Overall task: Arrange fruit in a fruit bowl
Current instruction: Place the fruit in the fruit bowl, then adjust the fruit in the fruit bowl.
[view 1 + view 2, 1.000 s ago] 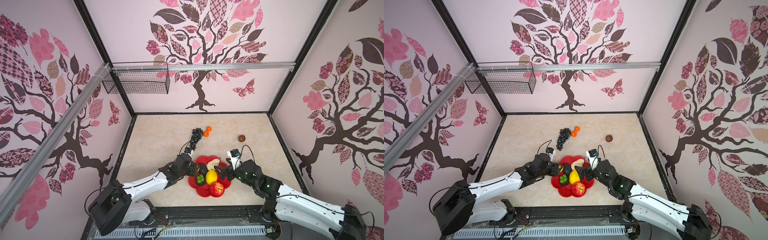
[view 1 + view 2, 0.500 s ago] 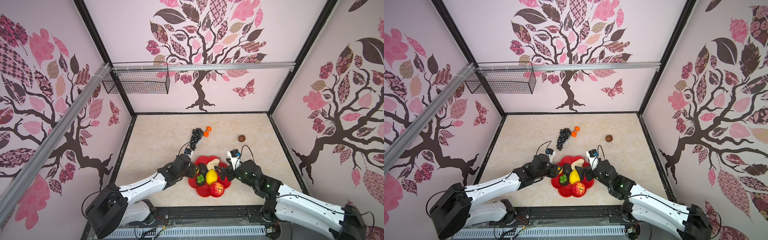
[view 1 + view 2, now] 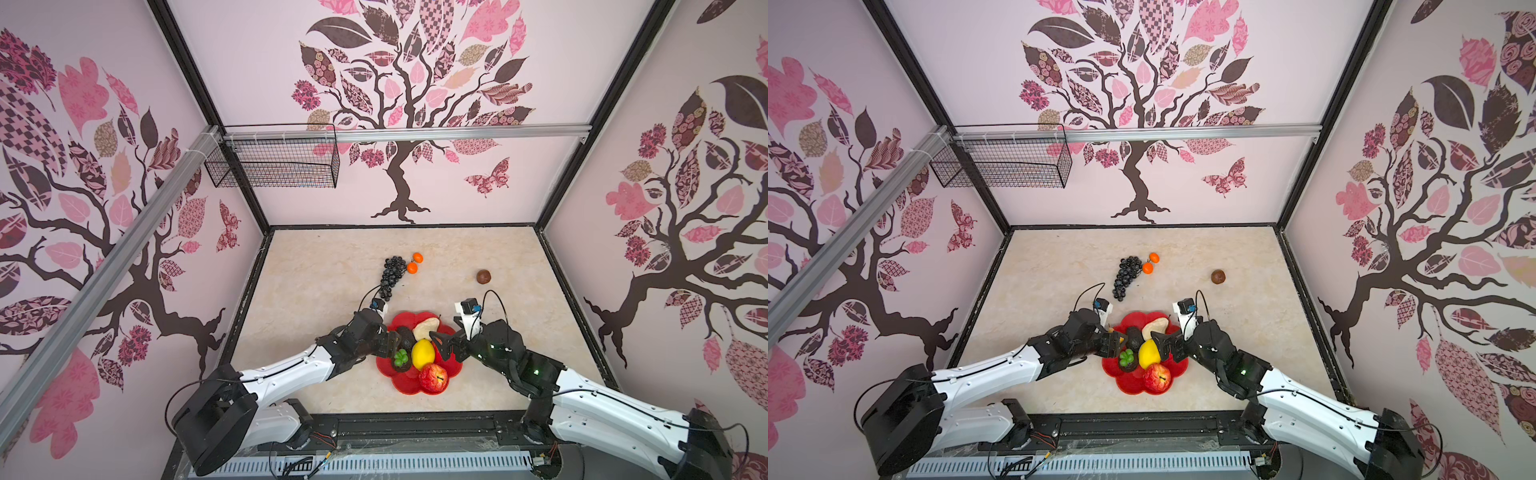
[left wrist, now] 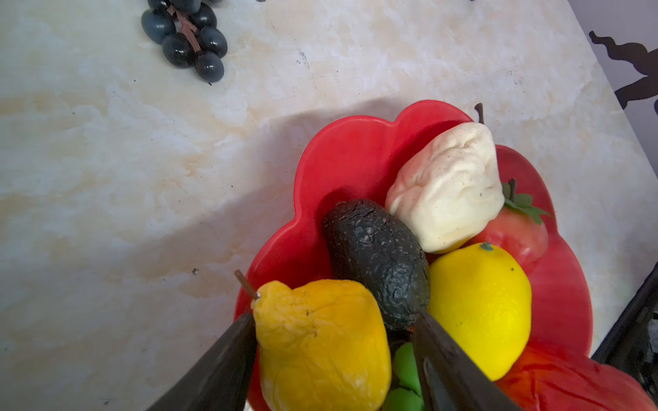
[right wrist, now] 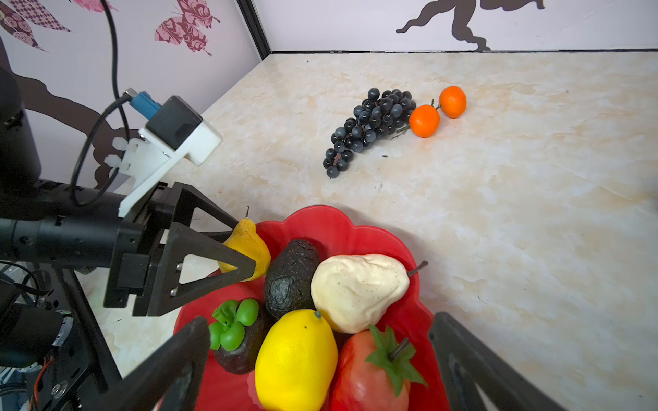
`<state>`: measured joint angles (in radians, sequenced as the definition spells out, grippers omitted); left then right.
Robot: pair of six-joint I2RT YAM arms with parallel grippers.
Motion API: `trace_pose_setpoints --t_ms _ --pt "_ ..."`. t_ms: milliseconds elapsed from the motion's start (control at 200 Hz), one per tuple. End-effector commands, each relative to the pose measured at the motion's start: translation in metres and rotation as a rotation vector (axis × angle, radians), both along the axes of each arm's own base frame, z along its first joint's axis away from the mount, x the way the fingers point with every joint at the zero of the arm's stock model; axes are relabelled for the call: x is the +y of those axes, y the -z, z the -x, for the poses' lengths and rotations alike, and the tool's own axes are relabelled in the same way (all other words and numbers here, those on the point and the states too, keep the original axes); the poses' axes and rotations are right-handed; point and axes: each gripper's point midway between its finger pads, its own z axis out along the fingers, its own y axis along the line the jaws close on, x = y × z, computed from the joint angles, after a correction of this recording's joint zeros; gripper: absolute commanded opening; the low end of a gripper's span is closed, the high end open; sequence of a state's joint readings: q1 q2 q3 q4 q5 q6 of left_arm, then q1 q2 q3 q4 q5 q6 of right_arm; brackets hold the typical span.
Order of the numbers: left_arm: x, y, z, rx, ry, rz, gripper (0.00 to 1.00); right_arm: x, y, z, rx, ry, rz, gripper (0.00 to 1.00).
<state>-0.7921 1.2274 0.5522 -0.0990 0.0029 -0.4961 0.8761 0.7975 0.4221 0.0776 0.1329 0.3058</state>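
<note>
Lower centre in both top views, near front edge of table (image 3: 332, 291): fruit bowl (image 3: 406, 323). At its left rim, yellow-orange pear (image 4: 320, 341), long axis tilted, stem outward roughly toward grape bunch (image 3: 390, 276). Around it, left gripper (image 4: 333, 316) with fingers spread, one touching the skin, other clear by a gap. Behind, cream pear (image 3: 426, 326), stem toward upper right. Crowding in: dark avocado (image 3: 405, 336), lemon (image 3: 423, 353), green-leafed dark fruit (image 3: 401, 361); apple (image 3: 433, 377) at lower rim; tomato (image 5: 370, 377) beside cream pear. At right rim, right gripper (image 5: 320, 322), fingers wide apart. Out on table: two oranges (image 3: 417, 257) just beside grapes, brown round fruit (image 3: 483, 276) well apart to the right. Bowl glossy red, petal-scalloped; pear skin wrinkled.
</note>
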Motion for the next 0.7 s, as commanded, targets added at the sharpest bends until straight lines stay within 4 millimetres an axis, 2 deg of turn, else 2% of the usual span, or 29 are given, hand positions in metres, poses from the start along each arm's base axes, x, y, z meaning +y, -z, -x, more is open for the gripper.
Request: trace_pose_setpoints --t_ms 0,175,325,575,695 --pt "0.007 -0.004 0.003 -0.024 -0.002 -0.014 0.76 -0.001 -0.026 -0.004 -0.049 0.016 -0.019 1.00" --pt "0.012 -0.012 0.003 -0.047 -0.016 -0.012 0.79 -0.004 -0.029 -0.007 -0.056 0.040 -0.009 1.00" --pt "0.017 -0.021 0.001 -0.072 -0.042 -0.007 0.79 -0.016 -0.033 -0.018 -0.052 0.111 0.012 1.00" --pt "0.043 -0.051 -0.004 -0.201 -0.152 0.026 0.79 -0.069 -0.032 -0.064 0.084 0.291 -0.020 1.00" --pt "0.051 -0.060 -0.006 -0.238 -0.187 0.057 0.78 -0.088 -0.024 -0.085 0.180 0.365 -0.043 1.00"
